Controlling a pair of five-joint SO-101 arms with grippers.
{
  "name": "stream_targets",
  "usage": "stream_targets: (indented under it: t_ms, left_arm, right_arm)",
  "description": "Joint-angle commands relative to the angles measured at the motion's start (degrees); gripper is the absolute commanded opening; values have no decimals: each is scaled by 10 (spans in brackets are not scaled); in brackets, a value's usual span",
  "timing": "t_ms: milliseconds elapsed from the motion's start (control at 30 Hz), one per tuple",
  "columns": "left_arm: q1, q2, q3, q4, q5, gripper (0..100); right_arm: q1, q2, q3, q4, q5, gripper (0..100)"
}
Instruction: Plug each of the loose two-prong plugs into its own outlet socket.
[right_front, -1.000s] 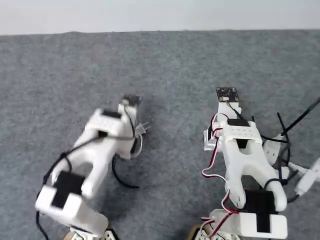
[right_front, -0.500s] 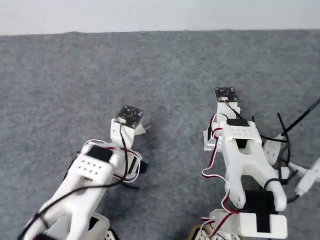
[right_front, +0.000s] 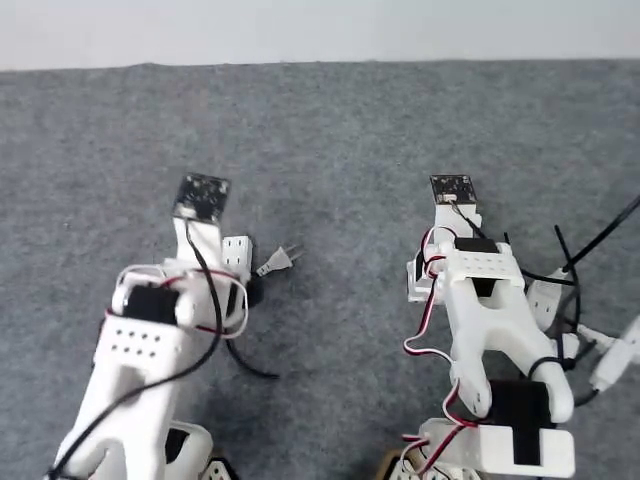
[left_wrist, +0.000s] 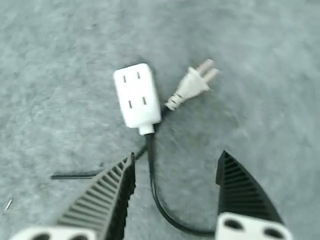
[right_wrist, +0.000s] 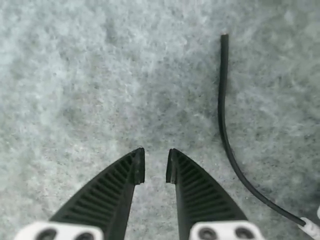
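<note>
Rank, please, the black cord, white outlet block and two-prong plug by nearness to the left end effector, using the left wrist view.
1. Black cord: passes between the fingers of the left end effector.
2. White outlet block: just ahead, at the cord's end.
3. Two-prong plug: beside the block, prongs pointing away.

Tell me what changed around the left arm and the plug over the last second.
The left arm raised its wrist almost straight up and came off the plug. Its jaws now stand open above the socket block, holding nothing. The plug lies free on the carpet beside the block, about where it was. The right arm did not move.
</note>
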Motion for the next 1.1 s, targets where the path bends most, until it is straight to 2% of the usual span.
stream_targets:
  t_ms: [0, 267, 500, 700, 900, 1067]
  left_arm:
    - [-34, 75, -61, -28, 16, 246]
    - [-40, 280, -121, -151, -2, 246]
    - [-49, 455, -218, -158, -39, 243]
    - [-50, 468, -226, -155, -39, 235]
    - [-40, 468, -225, -147, -41, 24]
    - [-45, 467, -225, -137, -38, 15]
  right_arm:
    - [-3, -2, -12, -4, 6, 72]
    - [-4, -2, -11, -3, 7, 72]
    - [-4, -2, -11, -3, 8, 72]
    - [-4, -2, -11, -3, 8, 72]
    - [-4, -3, -11, -2, 8, 72]
    - [-4, -7, -11, 8, 8, 71]
